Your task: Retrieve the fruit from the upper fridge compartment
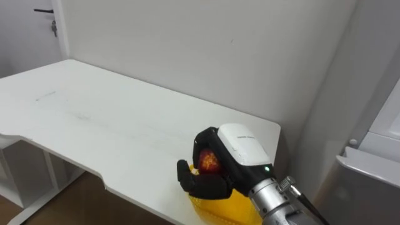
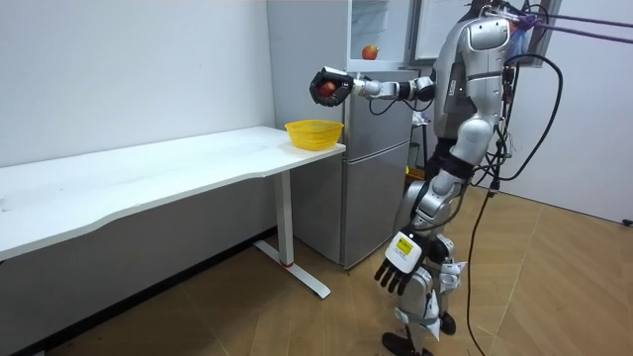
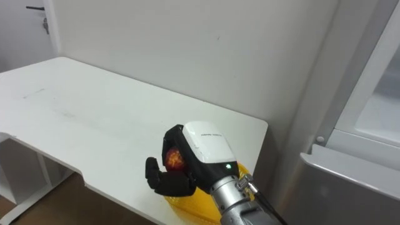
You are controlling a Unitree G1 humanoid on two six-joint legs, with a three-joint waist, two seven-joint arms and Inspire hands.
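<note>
Retrieval from the upper fridge, delivery stage. The robot stands in front of the fridge (image 2: 376, 178), at the right end of the white table (image 1: 94, 119), with its body turned towards the table. The right hand (image 1: 237, 147) is held out at about shoulder height on a nearly level arm. Its white back faces up and towards the head camera, and its dark fingers (image 1: 187, 178) are curled round a red fruit (image 1: 209, 161), which shows between thumb and fingers. The fruit hangs above the yellow bowl (image 1: 219, 205), clear of it and not yet inside. The bowl sits on the table's near right corner, just beside the fridge. In the room view the upper compartment (image 2: 381, 30) stands open and a second red fruit (image 2: 370, 51) lies on its shelf. The left hand (image 2: 401, 262) hangs low beside the thigh, fingers loose and holding nothing. Judged from this layout, the fetching itself is done and the placing remains. The next move calls for spreading the fingers of the right hand from about this height so that the fruit drops into the bowl. The bowl looks light and shallow, so a release from this height could make the fruit bounce or nudge the bowl towards the table edge. Whether the shelf fruit is also to be fetched cannot be told from the task sentence.
</note>
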